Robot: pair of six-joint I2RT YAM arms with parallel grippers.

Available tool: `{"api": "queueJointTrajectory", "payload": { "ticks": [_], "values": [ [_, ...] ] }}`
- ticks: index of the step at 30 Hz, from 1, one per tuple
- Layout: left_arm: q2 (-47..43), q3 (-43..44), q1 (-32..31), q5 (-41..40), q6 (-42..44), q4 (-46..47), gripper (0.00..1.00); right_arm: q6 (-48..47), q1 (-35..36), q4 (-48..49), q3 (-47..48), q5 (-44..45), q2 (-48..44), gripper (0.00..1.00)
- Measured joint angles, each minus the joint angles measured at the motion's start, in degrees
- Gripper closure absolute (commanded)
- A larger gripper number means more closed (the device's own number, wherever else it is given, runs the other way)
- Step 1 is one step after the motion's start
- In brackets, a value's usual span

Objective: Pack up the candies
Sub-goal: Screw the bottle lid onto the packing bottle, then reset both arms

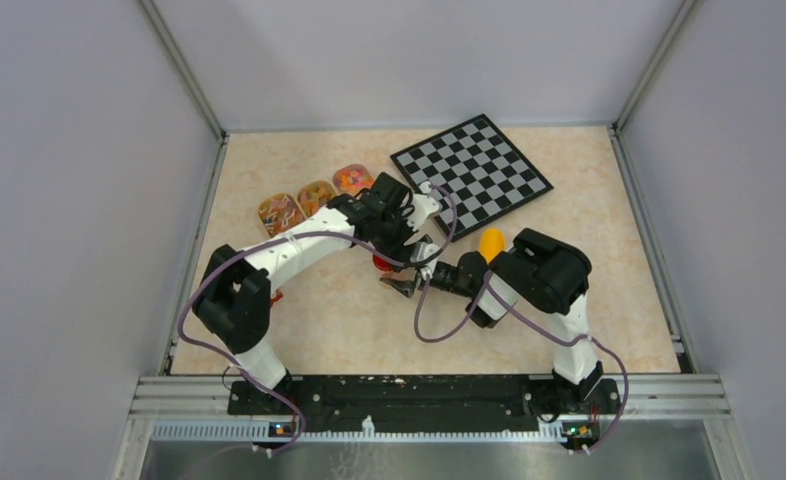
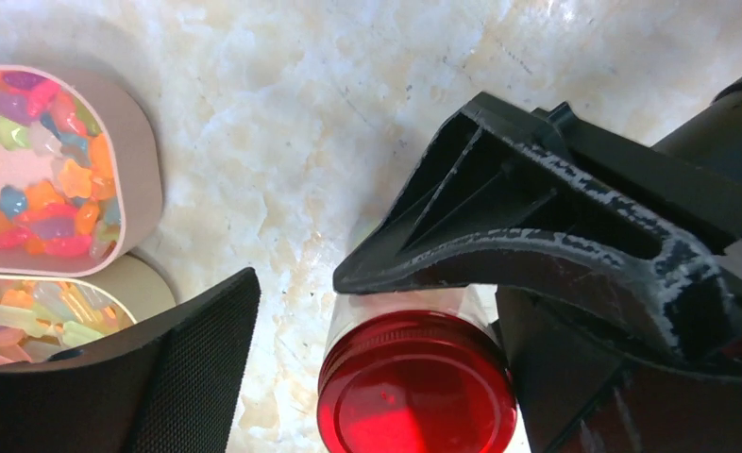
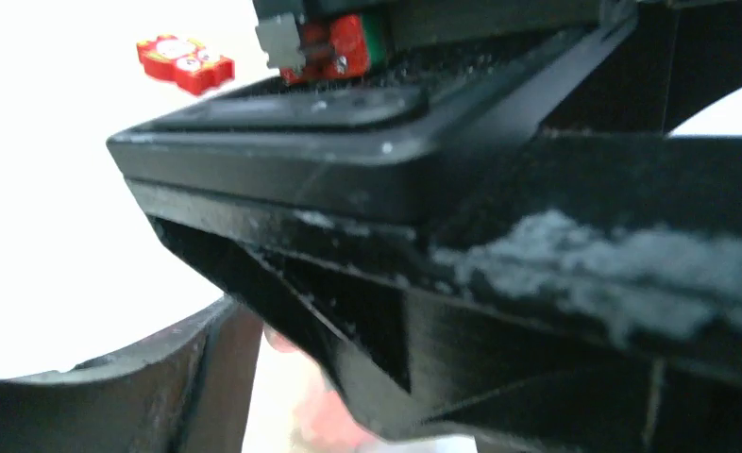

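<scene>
Table (image 1: 349, 330): beige marbled top, as I see it from above my arms. Far right corner: chessboard (image 1: 471, 168), flat, askew to the edges. Toward the far left corner: three dishes (image 2: 143, 160) in a slanting row, close together, filled with candies (image 2: 37, 179). Near the middle: clear jar (image 2: 414, 387), red lid, upright. Right of centre: orange scoop (image 1: 491, 241), partly hidden. By the left edge: small red packet (image 1: 275, 295).

This was a robotics lab test cell. A marble-look tabletop (image 1: 609, 320) was boxed in by plain grey wall panels (image 1: 69, 200) on aluminium frame posts (image 1: 182, 68). The left arm (image 1: 284, 255) and right arm (image 1: 559, 285), both trailing cables, were bolted to a black base rail (image 1: 409, 392). A checkerboard (image 1: 471, 168) lay toward the back.
</scene>
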Motion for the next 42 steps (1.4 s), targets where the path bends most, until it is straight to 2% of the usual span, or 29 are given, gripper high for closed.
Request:
{"api": "queueJointTrajectory", "payload": {
  "ticks": [4, 15, 20, 25, 29, 33, 38, 42],
  "values": [
    [1.25, 0.39, -0.79, -0.13, 1.97, 1.09, 0.01, 1.51, 0.24, -0.02, -1.49, -0.28, -0.81, 0.18],
    [0.35, 4.35, -1.57, -1.53, 2.69, 1.01, 0.01, 3.8, 0.33, -0.04, -3.98, -0.63, -2.95, 0.16],
    [-5.51, 6.45, -0.76, -1.92, -1.03, 1.84, 0.01, 5.7, 0.33, -0.31, -6.16, 0.72, -7.43, 0.15],
    [-13.94, 15.91, 0.39, -9.84, -7.28, 4.26, 0.01, 7.3, 0.33, -5.88, -11.98, 4.57, -15.93, 0.14],
    [-21.11, 20.06, 1.09, -14.03, -11.65, 4.98, 0.01, 7.19, 0.33, -19.02, -13.03, 6.45, -28.61, 0.14],
    [-28.3, 19.91, 1.05, -16.52, -16.94, 4.02, 0.01, 8.13, 0.35, -44.54, -8.46, 9.86, -44.98, 0.13],
    [-37.2, 12.7, 1.07, -17.66, -21.77, 3.23, 0.01, 14.69, 0.33, -77.22, 6.01, 19.3, -57.99, 0.13],
    [-43.1, 4.9, 1.07, -16.83, -24.55, 2.01, 0.01, 21.64, 0.35, -95.49, 15.5, 27.54, -65.83, 0.12]
  ]
}}
